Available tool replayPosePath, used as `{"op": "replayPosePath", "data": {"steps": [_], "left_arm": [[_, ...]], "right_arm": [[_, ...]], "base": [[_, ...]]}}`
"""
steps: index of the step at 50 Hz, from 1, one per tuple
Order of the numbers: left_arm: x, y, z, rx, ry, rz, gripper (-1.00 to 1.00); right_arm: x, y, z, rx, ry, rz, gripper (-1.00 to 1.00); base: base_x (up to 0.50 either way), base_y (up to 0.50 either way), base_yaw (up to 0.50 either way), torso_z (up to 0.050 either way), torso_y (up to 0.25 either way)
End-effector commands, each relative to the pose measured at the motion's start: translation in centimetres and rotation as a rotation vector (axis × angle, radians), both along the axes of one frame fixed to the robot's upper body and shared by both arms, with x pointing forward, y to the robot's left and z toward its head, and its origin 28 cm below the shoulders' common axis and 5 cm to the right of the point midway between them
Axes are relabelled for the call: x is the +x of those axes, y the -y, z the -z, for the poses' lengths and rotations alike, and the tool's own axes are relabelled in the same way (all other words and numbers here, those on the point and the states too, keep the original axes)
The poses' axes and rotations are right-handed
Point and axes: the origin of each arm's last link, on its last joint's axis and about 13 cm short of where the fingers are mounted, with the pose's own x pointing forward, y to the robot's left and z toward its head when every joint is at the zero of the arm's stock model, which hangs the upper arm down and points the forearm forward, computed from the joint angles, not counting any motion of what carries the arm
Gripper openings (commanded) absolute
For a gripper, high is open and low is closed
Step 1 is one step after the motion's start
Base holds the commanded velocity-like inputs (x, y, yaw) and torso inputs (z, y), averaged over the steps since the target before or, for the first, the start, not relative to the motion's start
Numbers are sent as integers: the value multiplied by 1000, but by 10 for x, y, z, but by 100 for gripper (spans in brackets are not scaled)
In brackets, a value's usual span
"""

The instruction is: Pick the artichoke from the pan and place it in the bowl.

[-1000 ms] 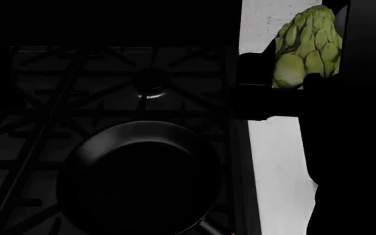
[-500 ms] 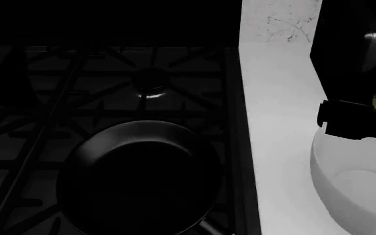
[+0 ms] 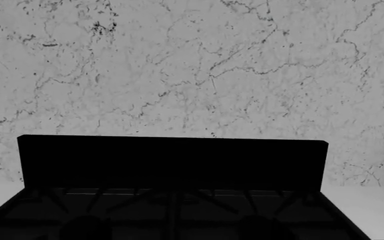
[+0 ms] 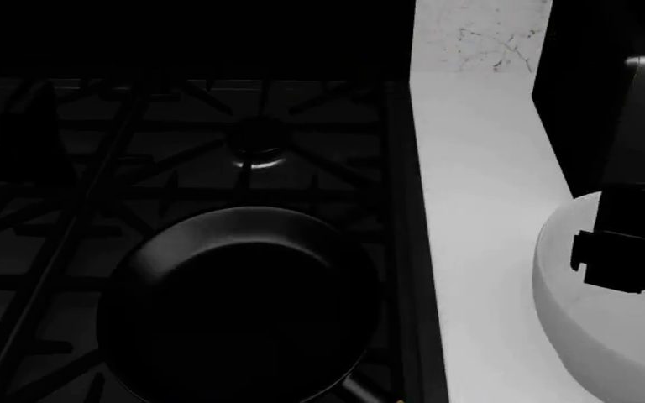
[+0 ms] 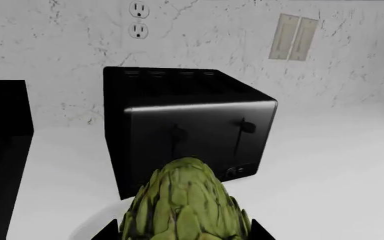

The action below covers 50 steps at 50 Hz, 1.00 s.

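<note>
A: Head view?
B: The round black frying pan (image 4: 238, 306) sits empty on the dark stove grate (image 4: 188, 159). The right gripper (image 4: 637, 252) hangs over the large white bowl (image 4: 591, 327); a green sliver shows beside it.

A: Right wrist?
B: The scaly yellow-green artichoke (image 5: 185, 207) is gripped between dark fingers (image 5: 108, 233), before a black toaster (image 5: 185, 125). Release remains.

A: Left wrist?
B: Only stove and marble wall (image 3: 192, 65); the left claw can't be seen.
</note>
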Motion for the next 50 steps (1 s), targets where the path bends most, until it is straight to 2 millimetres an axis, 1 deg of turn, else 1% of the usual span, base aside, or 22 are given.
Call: {"op": "replayPosePath", "data": {"steps": [1, 8, 11, 25, 50], "left_arm": [[-2, 1, 3, -18, -6, 7, 100], [-2, 1, 5, -20, -10, 5, 100], [-2, 1, 5, -20, -10, 4, 100], [0, 1, 7, -18, -16, 2, 100], [-2, 3, 7, -15, -18, -3, 100]], "right_arm": [[4, 6, 18, -14, -37, -4, -100], [6, 10, 25, -4, -58, 9, -100], [9, 11, 31, 4, -77, 12, -100], [15, 13, 44, 30, -117, 22, -100], [23, 18, 52, 80, -149, 24, -100]], "base": [[0, 0, 0, 0, 10], [0, 0, 0, 0, 0], [0, 0, 0, 0, 0], [0, 0, 0, 0, 1], [0, 0, 0, 0, 0]]}}
